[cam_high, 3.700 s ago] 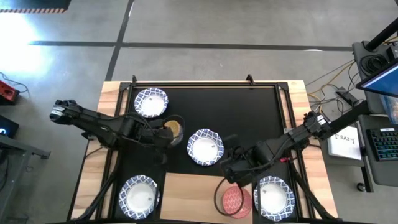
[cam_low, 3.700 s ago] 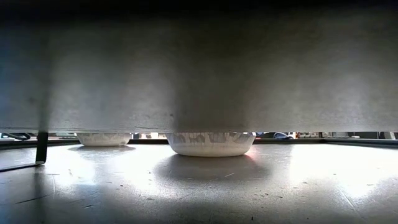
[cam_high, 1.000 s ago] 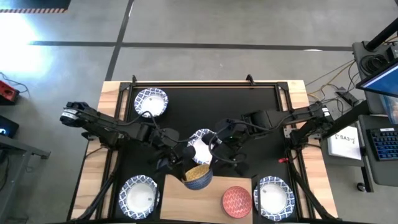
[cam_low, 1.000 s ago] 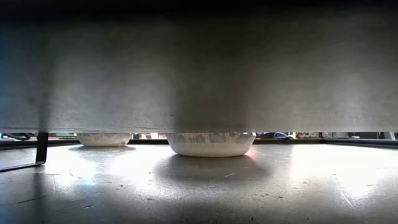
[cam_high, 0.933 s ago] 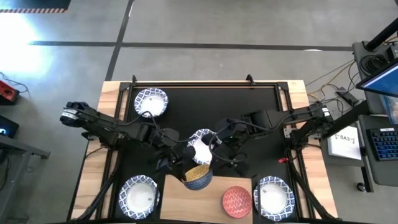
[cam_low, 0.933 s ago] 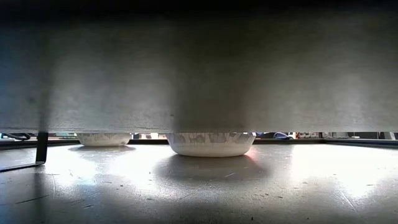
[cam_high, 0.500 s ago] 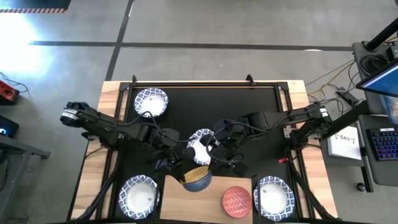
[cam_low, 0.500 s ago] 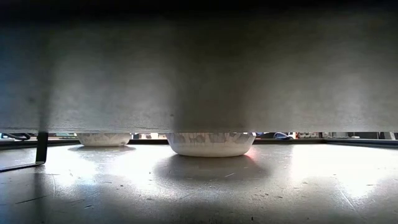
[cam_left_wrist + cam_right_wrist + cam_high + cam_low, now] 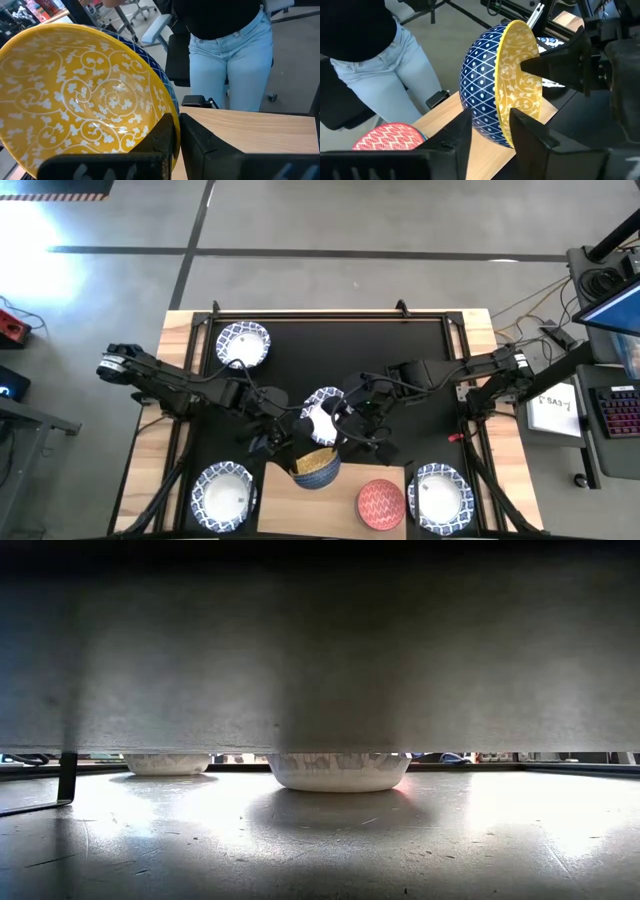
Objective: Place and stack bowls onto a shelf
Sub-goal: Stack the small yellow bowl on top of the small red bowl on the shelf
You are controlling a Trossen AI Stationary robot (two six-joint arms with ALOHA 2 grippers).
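The left gripper (image 9: 172,145) still pinches the yellow bowl (image 9: 317,464) over the shelf (image 9: 290,500); the right gripper (image 9: 487,131), now spread around it, has let go.

Evenly lit from overhead in the high view, with white glare off the floor (image 9: 40,260) at far left. Dim and backlit at table height: upper half lost to a blurred grey mass, bright sheen on the mat (image 9: 500,810). Sharp, well lit at both wrists.
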